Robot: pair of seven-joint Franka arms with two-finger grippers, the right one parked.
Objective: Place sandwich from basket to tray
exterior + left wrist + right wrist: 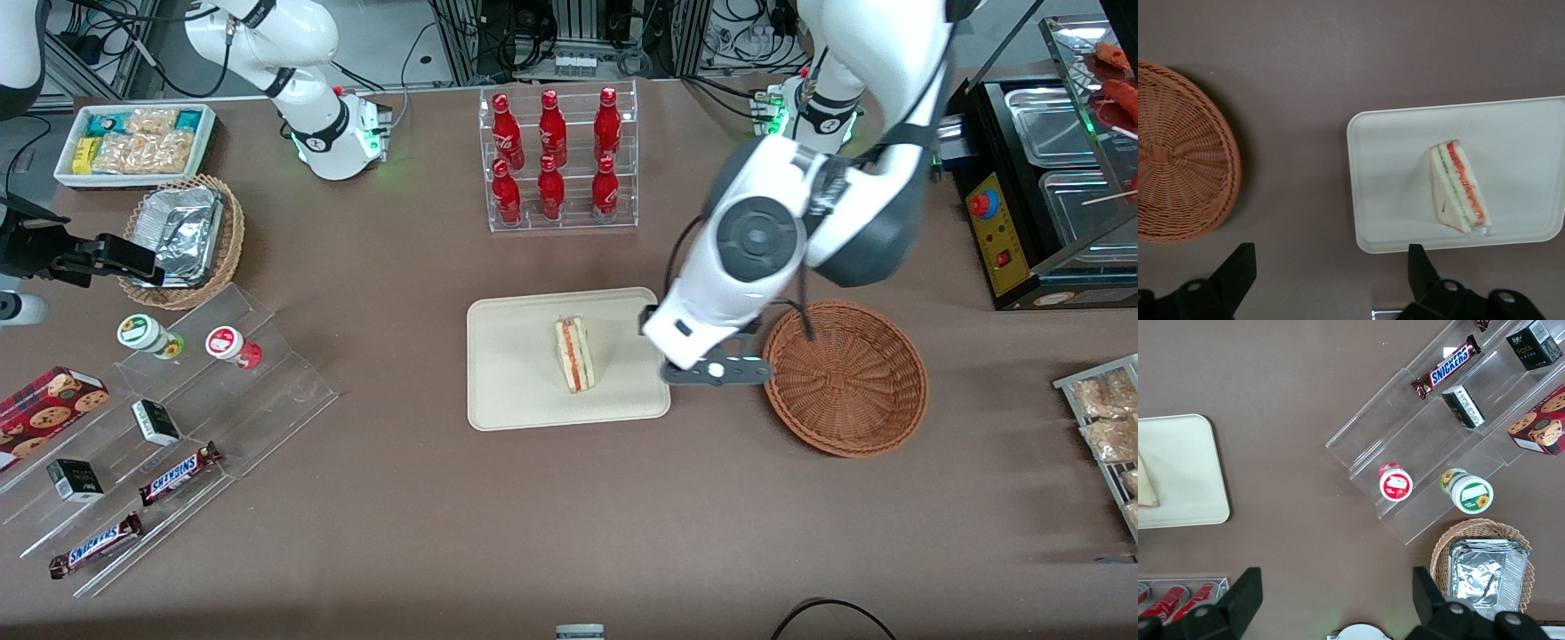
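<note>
1. The gripper [1325, 277] hangs up in the air over the bare table, above the gap between the tray and the basket. Its fingers [1238, 267] are spread wide with nothing between them, so it's carrying nothing.
2. Right by it is the tray [507, 400], and the sandwich [574, 354] stands on its edge on it, roughly mid-tray, a bit toward the edge nearest the basket. The red and green filling stripe is easy to spot along the cut side. Nothing is touching it.
3. Toward the working arm's end sits the basket [845, 378], and as far as I can see there's nothing in it, just wicker.
4. So progress-wise, I'd call the main job basically done: sandwich out of the basket, resting on the tray, gripper let go.
5. What's left, if anything, looks like just pulling the arm clear. The sandwich seems stable where it is, so no fixing needed, I'd guess.
</note>
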